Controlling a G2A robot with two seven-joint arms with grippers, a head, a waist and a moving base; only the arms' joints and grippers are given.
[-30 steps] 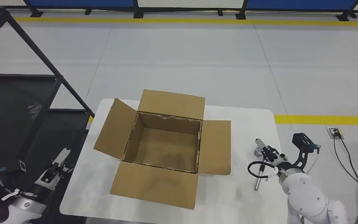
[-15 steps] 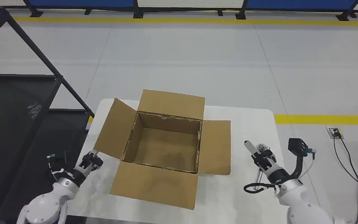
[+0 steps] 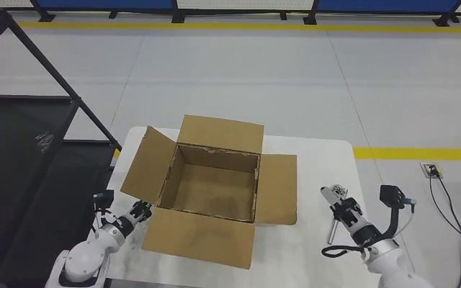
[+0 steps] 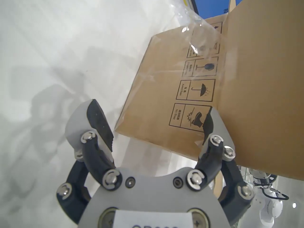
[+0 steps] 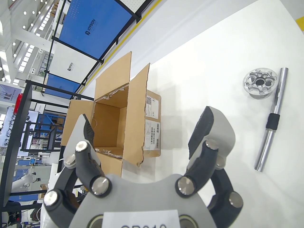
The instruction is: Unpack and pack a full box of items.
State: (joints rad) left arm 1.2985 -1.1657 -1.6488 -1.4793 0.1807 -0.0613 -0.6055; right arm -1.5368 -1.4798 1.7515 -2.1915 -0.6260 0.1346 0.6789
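An open cardboard box [image 3: 215,189] stands in the middle of the white table [image 3: 317,155], flaps spread, its inside looking bare. My left gripper [image 3: 142,210] [image 4: 152,115] is open at the box's near left corner, and that corner [image 4: 166,96] lies just beyond its fingertips. My right gripper [image 3: 340,206] [image 5: 146,119] is open above the table to the right of the box [image 5: 118,117], facing it. Beside this gripper lie a metal disc [image 3: 332,191] [image 5: 260,84] and a metal rod [image 3: 331,232] [image 5: 272,119] with a black band.
A black metal frame [image 3: 43,137] stands close to the table's left side. The right flap [image 3: 279,189] lies flat toward the right gripper. Clear tape [image 4: 199,41] hangs loose off the box's side. Bare tabletop lies behind the disc.
My left arm came in from beyond the table's left edge to the box's near left corner. My right gripper drew back a little toward the table's front edge, beside the rod.
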